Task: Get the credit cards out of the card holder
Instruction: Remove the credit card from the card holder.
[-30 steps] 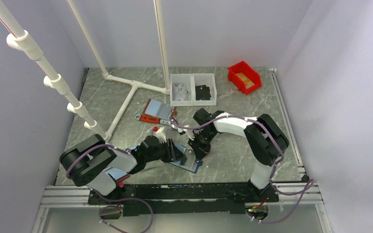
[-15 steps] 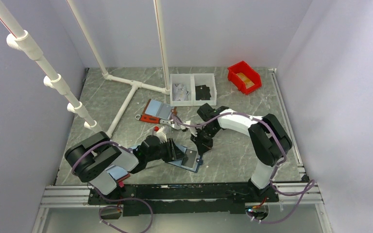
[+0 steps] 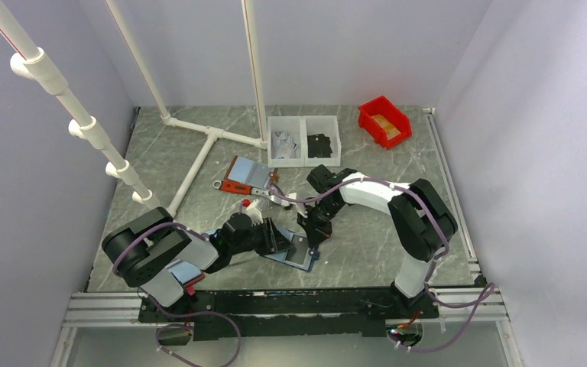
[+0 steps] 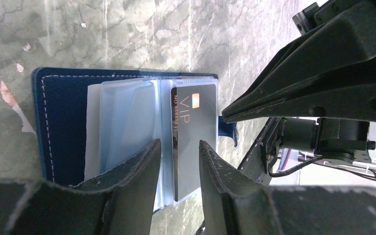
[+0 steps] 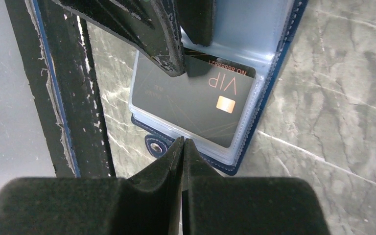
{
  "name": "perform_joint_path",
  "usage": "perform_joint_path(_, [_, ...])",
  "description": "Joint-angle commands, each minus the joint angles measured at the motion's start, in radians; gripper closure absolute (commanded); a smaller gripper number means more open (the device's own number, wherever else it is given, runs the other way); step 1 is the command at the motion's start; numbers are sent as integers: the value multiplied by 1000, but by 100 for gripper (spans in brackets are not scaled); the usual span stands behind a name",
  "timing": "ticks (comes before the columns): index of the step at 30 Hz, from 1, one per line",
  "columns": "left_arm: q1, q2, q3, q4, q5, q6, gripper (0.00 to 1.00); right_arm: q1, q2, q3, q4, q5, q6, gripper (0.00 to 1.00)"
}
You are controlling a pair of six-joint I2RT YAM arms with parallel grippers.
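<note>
The navy card holder (image 3: 301, 264) lies open on the table between my two grippers. Its light blue pockets face up in the left wrist view (image 4: 61, 127). A black card (image 4: 196, 127) marked VIP sits in the right-hand pocket and also shows in the right wrist view (image 5: 186, 107). My left gripper (image 4: 178, 147) is open by a narrow gap, with the card's long edge in that gap. My right gripper (image 5: 182, 142) is shut with nothing between its fingers, its tips at the holder's edge beside the strap tab (image 5: 154, 145). The tan card is not in view.
A red-edged holder (image 3: 243, 176) lies open behind the grippers. A white two-compartment tray (image 3: 303, 140) and a red bin (image 3: 384, 121) stand at the back. White pipes (image 3: 199, 153) lie across the back left. A light blue object (image 3: 184, 273) lies under the left arm.
My right gripper drew back slightly from the holder and came down to its edge again. The left gripper and the holder have stayed in place.
</note>
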Motion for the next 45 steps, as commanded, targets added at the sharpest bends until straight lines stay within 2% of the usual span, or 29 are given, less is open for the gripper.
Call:
perform_joint_path(1, [-1,27,5,-37,13,-3,59,16,19,22,24,-3,13,95])
perform_joint_path(7, [1,39,4,-18,22,-5,57,32,32,12,65,34,51,96])
perform_joint_path(12, [5,68,-2,28,37,-18,56,52,43,-10,151,111,146,96])
perform_joint_path(22, [31,133,-27,135,58,-68,59,58,57,-32,253,203,252,97])
perform_joint_path(29, [33,134,-3,118,91,-53,77,64,67,-28,250,201,255,97])
perform_joint_path(32, [33,123,-4,117,97,-46,99,65,68,-26,249,206,256,97])
perform_joint_path(45, [66,-27,-79,85,76,-53,100,65,90,-21,231,240,232,92])
